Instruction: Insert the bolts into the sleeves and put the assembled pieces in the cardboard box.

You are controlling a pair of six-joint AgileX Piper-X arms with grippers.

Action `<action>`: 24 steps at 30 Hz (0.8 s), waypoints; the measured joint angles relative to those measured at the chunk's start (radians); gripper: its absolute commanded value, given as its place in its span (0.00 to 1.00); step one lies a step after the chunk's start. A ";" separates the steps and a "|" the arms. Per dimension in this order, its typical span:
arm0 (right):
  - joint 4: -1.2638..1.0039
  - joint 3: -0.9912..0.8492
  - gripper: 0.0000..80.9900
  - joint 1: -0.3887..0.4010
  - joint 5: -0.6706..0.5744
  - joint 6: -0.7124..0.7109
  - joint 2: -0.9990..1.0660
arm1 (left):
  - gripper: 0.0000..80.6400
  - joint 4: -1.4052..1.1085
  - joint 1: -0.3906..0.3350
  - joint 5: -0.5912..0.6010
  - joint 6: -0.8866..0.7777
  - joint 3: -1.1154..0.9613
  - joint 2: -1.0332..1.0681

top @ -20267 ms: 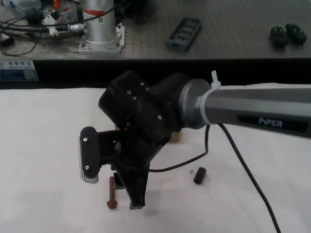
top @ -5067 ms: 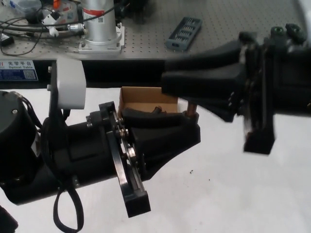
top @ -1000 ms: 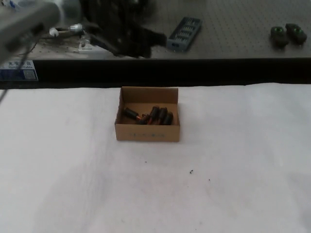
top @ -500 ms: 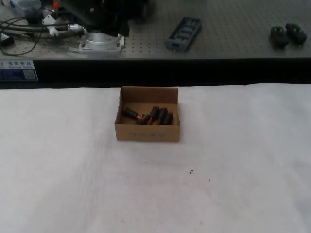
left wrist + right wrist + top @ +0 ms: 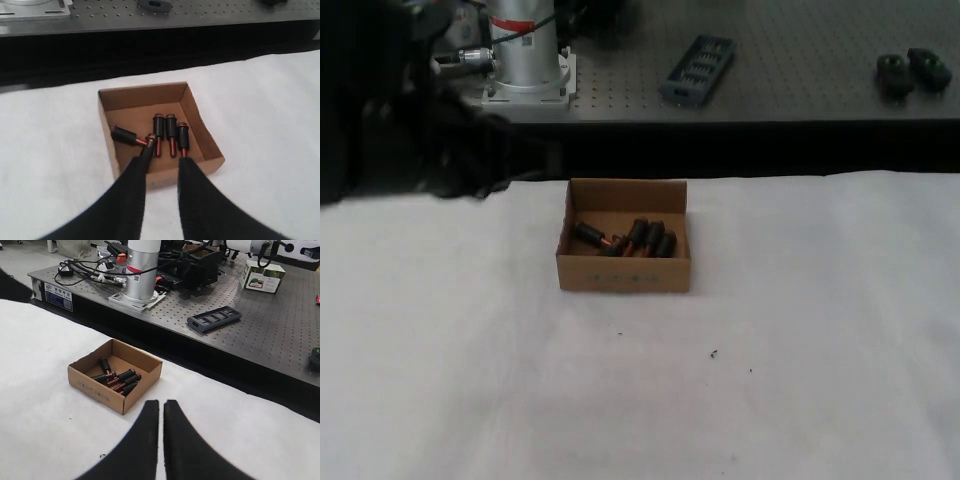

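Note:
The cardboard box (image 5: 624, 275) stands on the white cloth mid-bench, with several bolts in black sleeves (image 5: 630, 240) lying inside. A dark blurred arm (image 5: 410, 130) hangs at the far left, back from the box. In the left wrist view my left gripper (image 5: 165, 159) hovers partly open, high up and to the left of the box, with nothing between its fingers; the box (image 5: 142, 97) and its assembled pieces (image 5: 170, 131) lie just beyond. My right gripper (image 5: 161, 405) is shut and empty, well back from the box (image 5: 95, 387) and the pieces (image 5: 120, 377) in it.
Behind the cloth (image 5: 770, 350) runs a perforated metal bench with a metal post on a base (image 5: 525, 60), a black tray (image 5: 698, 68), cables and two dark parts (image 5: 912, 72). Small dark specks (image 5: 713, 353) dot the cloth.
Both arms have left the space over the box since five seconds ago. In the last second a blurred arm swung from the back left down to the left edge. Box unmoved.

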 measured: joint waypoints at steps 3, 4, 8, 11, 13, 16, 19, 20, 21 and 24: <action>0.006 0.000 0.05 0.000 0.004 0.000 0.000 | 0.21 -0.050 0.000 -0.009 -0.007 0.132 -0.104; 0.010 0.000 0.05 0.000 0.004 0.000 0.000 | 0.21 -0.070 0.000 -0.012 -0.012 0.185 -0.148; 0.027 0.000 0.05 0.000 0.004 0.001 0.000 | 0.21 -0.164 0.000 -0.028 -0.022 0.421 -0.422; 0.029 0.000 0.05 0.000 0.004 0.001 0.000 | 0.21 -0.222 0.000 -0.032 -0.022 0.517 -0.526; 0.029 0.000 0.05 0.000 0.004 0.001 0.000 | 0.21 -0.257 0.000 -0.036 -0.022 0.583 -0.571; 0.029 0.000 0.05 0.000 0.004 0.001 0.000 | 0.21 -0.275 0.000 -0.038 -0.022 0.658 -0.674; 0.029 0.000 0.05 0.000 0.004 0.001 0.000 | 0.21 -0.278 0.000 -0.039 -0.022 0.777 -0.777; 0.029 0.000 0.05 0.000 0.004 0.001 0.000 | 0.21 -0.278 0.000 -0.041 -0.022 0.830 -0.793; 0.029 0.000 0.05 0.000 0.004 0.001 0.000 | 0.21 -0.278 0.000 -0.042 -0.022 0.853 -0.802; 0.029 0.000 0.05 0.000 0.004 0.001 0.000 | 0.21 -0.281 0.000 -0.042 -0.023 0.900 -0.811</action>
